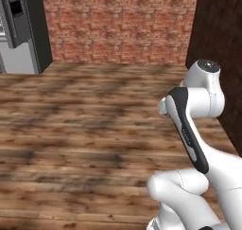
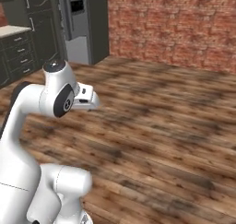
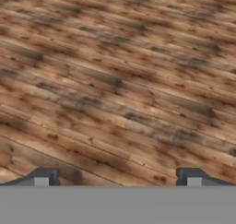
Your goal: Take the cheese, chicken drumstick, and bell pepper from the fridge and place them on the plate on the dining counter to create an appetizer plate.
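I'm looking into a home kitchen. A tall grey fridge (image 2: 80, 22) with a dark dispenser panel in its door stands at the far side, open, against a red brick wall (image 2: 175, 25). Just beside it I see dark panelled cabinets with drawers (image 2: 18, 48) carrying a pale worktop. Between my cameras and those units lies a wide stretch of brown wooden plank floor (image 1: 85, 129). A dark brown wall panel (image 1: 220, 49) rises at the right of the left base view.

Bare wooden floor (image 1: 85, 129) lies open ahead and below the spread fingers (image 3: 44, 177); the open fridge (image 2: 80, 20), brick wall (image 2: 175, 25) and dark cabinets (image 2: 18, 48) bound the far edge
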You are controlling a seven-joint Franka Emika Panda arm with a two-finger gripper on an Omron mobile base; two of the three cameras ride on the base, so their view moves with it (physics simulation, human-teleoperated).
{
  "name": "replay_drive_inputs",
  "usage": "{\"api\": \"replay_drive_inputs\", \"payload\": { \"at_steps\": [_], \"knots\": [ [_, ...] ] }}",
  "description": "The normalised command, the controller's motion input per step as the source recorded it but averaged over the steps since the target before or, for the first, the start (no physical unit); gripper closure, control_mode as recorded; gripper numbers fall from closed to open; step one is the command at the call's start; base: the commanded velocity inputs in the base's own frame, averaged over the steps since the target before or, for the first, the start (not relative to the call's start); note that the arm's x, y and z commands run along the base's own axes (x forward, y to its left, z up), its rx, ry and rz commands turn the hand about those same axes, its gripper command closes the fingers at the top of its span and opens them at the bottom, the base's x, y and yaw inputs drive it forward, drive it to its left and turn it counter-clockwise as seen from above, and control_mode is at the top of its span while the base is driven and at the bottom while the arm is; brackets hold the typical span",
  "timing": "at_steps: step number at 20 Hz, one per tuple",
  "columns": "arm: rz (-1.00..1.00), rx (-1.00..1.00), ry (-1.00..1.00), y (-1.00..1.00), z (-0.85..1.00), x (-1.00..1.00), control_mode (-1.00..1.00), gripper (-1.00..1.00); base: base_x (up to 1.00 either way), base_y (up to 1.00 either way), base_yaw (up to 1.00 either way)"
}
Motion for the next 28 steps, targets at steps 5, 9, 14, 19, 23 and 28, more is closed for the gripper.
{"api": "replay_drive_inputs", "payload": {
  "at_steps": [5, 9, 14, 19, 23, 28],
  "knots": [
    [0.00, 0.00, 0.00, 0.00, 0.00, 0.00, 1.00, -1.00, 1.00, 0.94, -0.09],
    [0.00, 0.00, 0.00, 0.00, 0.00, 0.00, 1.00, -1.00, 1.00, 1.00, -0.14],
    [0.00, 0.00, 0.00, 0.00, 0.00, 0.00, 1.00, -1.00, 1.00, 1.00, -0.15],
    [0.00, 0.00, 0.00, 0.00, 0.00, 0.00, 1.00, -1.00, 1.00, 1.00, -0.12],
    [0.00, 0.00, 0.00, 0.00, 0.00, 0.00, 1.00, -1.00, 0.94, 1.00, -0.05],
    [0.00, 0.00, 0.00, 0.00, 0.00, 0.00, 1.00, -1.00, 0.67, 1.00, -0.06]
  ]
}}
